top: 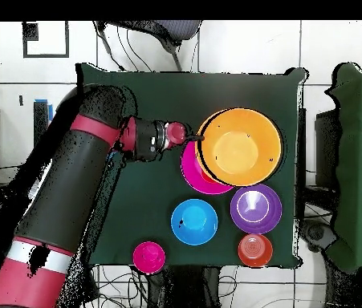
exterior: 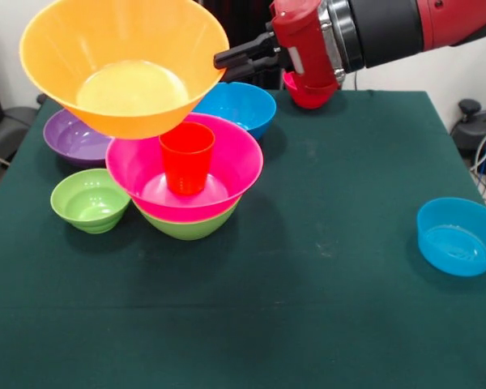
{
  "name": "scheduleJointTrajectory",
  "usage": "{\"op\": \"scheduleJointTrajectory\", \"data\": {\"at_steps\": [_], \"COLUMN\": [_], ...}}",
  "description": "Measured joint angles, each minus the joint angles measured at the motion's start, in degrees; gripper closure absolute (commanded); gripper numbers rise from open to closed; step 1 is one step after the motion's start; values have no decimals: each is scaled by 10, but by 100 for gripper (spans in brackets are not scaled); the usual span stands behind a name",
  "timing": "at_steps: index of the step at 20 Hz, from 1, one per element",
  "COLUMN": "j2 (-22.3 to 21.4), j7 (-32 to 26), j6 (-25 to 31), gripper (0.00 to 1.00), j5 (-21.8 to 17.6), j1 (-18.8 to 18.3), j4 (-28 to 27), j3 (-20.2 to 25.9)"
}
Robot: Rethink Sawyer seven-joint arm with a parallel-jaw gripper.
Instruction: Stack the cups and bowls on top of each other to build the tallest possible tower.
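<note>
Dark green cloth (exterior: pixel 324 267) covers the table, and from the front we see our gripper (exterior: pixel 223 66) reaching sideways, its black fingers pinched on the rim of the large orange bowl (exterior: pixel 125 61). We hold that bowl by its edge, lifted and tilted, above and a little to one side of the tower (exterior: pixel 186 190). The tower so far is a green bowl (exterior: pixel 188 227) at the bottom, the pink bowl (exterior: pixel 227 158) nested in it, and the orange cup (exterior: pixel 186 158) standing upright in the pink bowl. We judge the rim grip keeps the bowl's underside free to settle onto the cup. Around the tower wait a small green bowl (exterior: pixel 89 198), a purple bowl (exterior: pixel 74 138) and a blue bowl (exterior: pixel 243 105); a small blue bowl (exterior: pixel 456 237) sits well apart, and a red bowl (exterior: pixel 309 96) shows behind the wrist.

From overhead, the large orange bowl (top: pixel 240 148) hides most of the pink one (top: pixel 190 172), so we are nearly over the tower but not centred. Our gripper (top: pixel 196 138) meets the rim at the side. Loose bowls lie near the table's edge: purple (top: pixel 255 208), blue (top: pixel 194 221), and two small ones whose colours we cannot match with confidence.
</note>
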Motion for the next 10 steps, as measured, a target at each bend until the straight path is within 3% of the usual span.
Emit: {"op": "scheduleJointTrajectory", "data": {"at_steps": [10], "j2": [0], "j7": [1], "j6": [0], "gripper": [100], "j5": [0], "j1": [17], "j4": [20], "j3": [0]}}
